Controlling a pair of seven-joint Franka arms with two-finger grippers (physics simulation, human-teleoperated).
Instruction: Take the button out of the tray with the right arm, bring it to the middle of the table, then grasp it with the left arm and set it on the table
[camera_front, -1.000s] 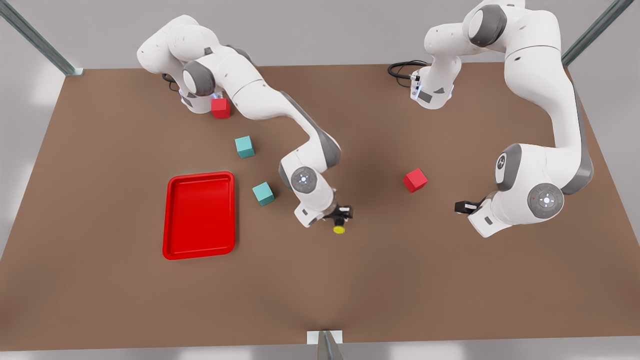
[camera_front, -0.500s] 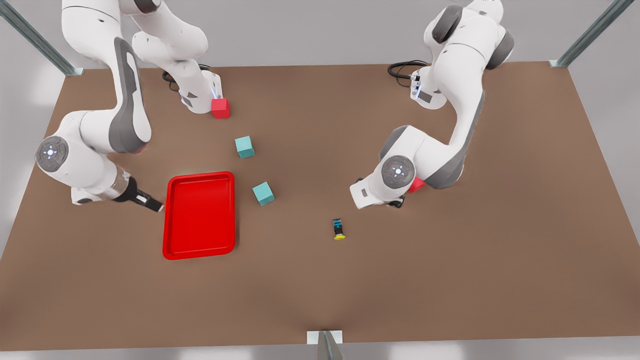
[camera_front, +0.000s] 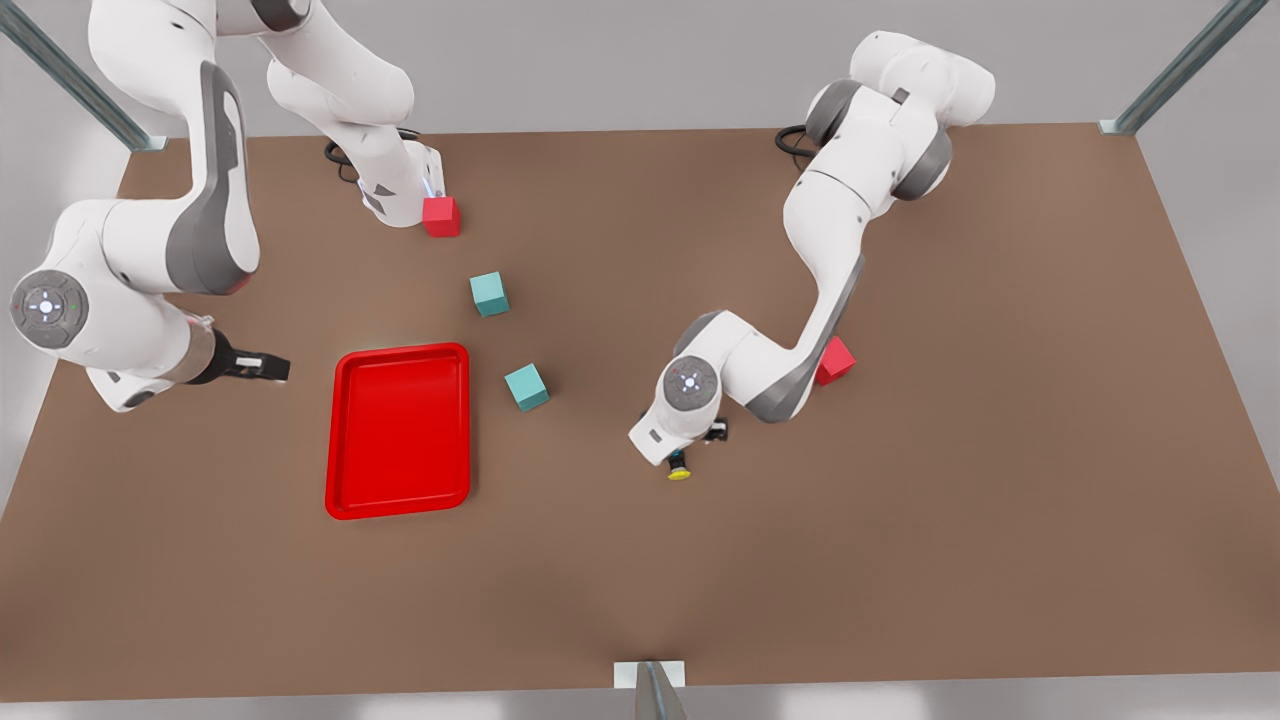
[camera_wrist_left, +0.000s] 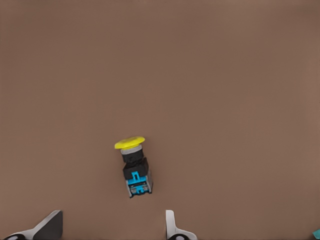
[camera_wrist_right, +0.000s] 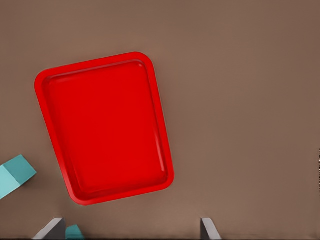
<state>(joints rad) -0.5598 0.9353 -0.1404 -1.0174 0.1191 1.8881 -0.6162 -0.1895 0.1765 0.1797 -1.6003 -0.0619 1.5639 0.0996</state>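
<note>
Yellow-capped push-button with grey-black body is seen lying on its side on the brown worktop, under the spread-fingered left tool. Right tool, fingers likewise parted, is held beside the glossy red rectangular tray.

No writing, label, brand, number or sign can be read on anything in these views.

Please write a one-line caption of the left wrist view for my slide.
Left hand, fingers open, hovers above the yellow-capped button lying on its side on the brown table.
</note>
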